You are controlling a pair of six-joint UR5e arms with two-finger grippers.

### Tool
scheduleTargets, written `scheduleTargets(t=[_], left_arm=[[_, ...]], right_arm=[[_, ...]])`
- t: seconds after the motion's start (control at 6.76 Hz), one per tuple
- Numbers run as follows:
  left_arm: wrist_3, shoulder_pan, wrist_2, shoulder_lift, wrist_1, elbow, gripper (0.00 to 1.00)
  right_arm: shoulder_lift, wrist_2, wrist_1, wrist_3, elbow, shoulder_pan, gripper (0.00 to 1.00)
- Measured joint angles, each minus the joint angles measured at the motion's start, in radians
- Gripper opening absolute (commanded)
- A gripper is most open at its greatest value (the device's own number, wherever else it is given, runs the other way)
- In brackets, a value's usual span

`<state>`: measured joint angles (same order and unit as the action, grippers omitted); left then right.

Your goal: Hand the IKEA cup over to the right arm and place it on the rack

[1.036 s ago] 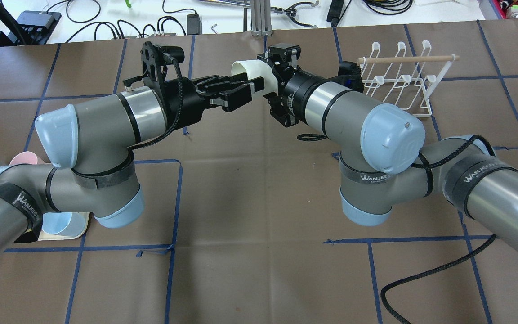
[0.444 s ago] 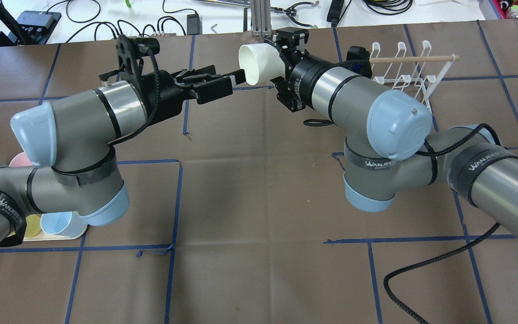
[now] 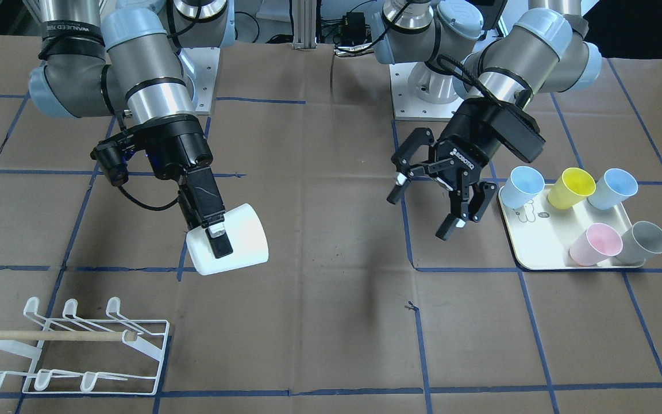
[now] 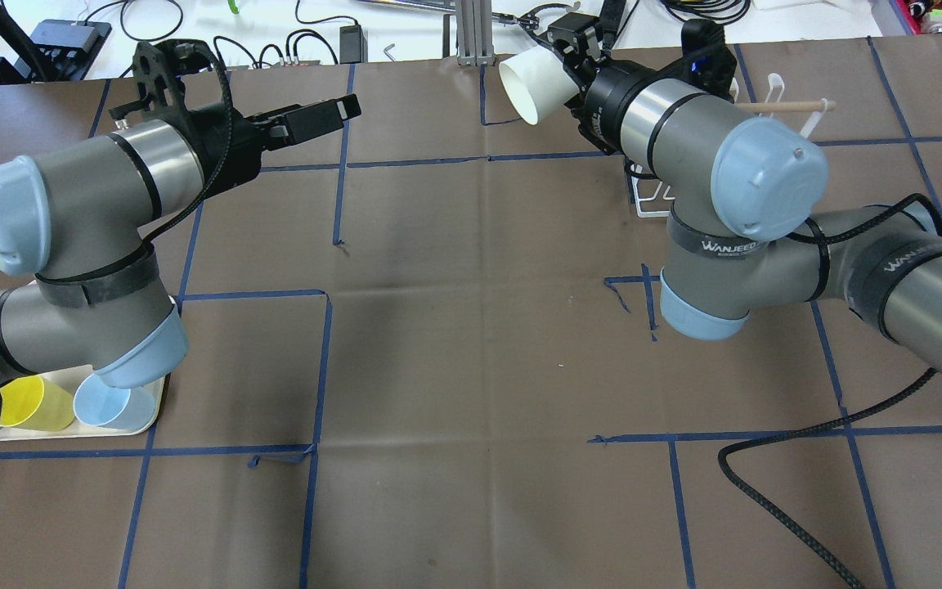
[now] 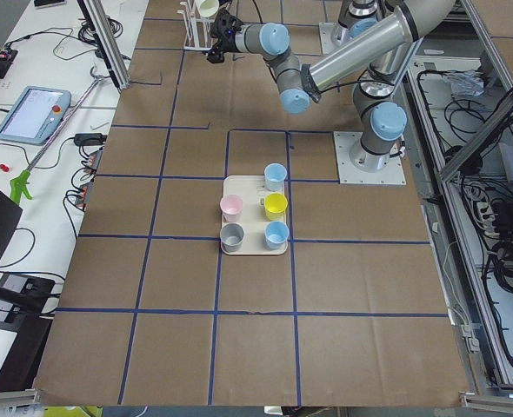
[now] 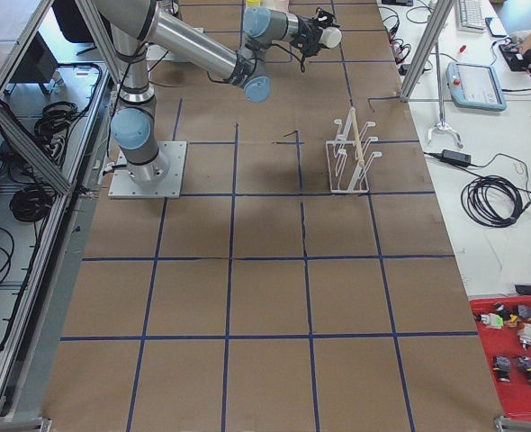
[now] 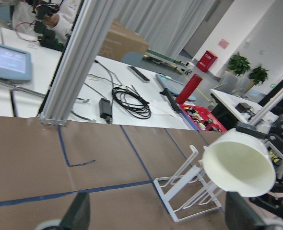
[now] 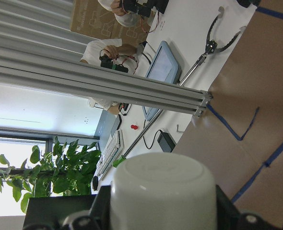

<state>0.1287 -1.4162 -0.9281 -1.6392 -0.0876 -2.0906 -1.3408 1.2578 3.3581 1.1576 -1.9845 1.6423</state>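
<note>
The white IKEA cup (image 3: 233, 241) hangs tilted above the table with my right gripper (image 3: 218, 237) shut on its wall near the base. In the overhead view the cup (image 4: 530, 82) points its open mouth to the left, and the right gripper (image 4: 567, 69) is behind it. The white wire rack (image 3: 72, 345) with its wooden dowel stands on the table below and beyond the cup, partly hidden by the right arm in the overhead view. My left gripper (image 3: 431, 210) is open and holds nothing, well apart from the cup. The left wrist view shows the cup (image 7: 240, 163) above the rack (image 7: 184, 189).
A cream tray (image 3: 538, 250) with several coloured cups sits by the left arm's base. A black cable (image 4: 765, 483) hangs from the right arm at the near right. An aluminium post (image 4: 471, 33) stands at the far table edge, with cables and tools behind it.
The arms have drawn apart. My left gripper has let go of the cup and pulled back to the left, open. My right gripper has carried the cup farther back and right, towards the rack.
</note>
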Motion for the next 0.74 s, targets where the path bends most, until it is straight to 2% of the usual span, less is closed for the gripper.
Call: scheduleTargets(t=[0.15,0.44,0.59,0.74], left_arm=[[0.000,-0.009,-0.147,0.000,-0.166,0.069,1.00],[0.000,-0.056,-0.434,0.003,-0.656,0.262,1.00],[0.000,-0.077,-0.519,0.004,-0.933,0.373,1.00],[-0.004,-0.088,-0.558,0.005,-1.170,0.476,1.00]], right_arm=[[0.014,0.032,0.000,-0.143,0.023,-0.029,0.21],[0.051,0.152,0.000,-0.473,0.060,-0.066,0.21],[0.074,0.207,0.000,-0.639,0.071,-0.085,0.21],[0.098,0.241,0.009,-0.769,0.086,-0.107,0.21]])
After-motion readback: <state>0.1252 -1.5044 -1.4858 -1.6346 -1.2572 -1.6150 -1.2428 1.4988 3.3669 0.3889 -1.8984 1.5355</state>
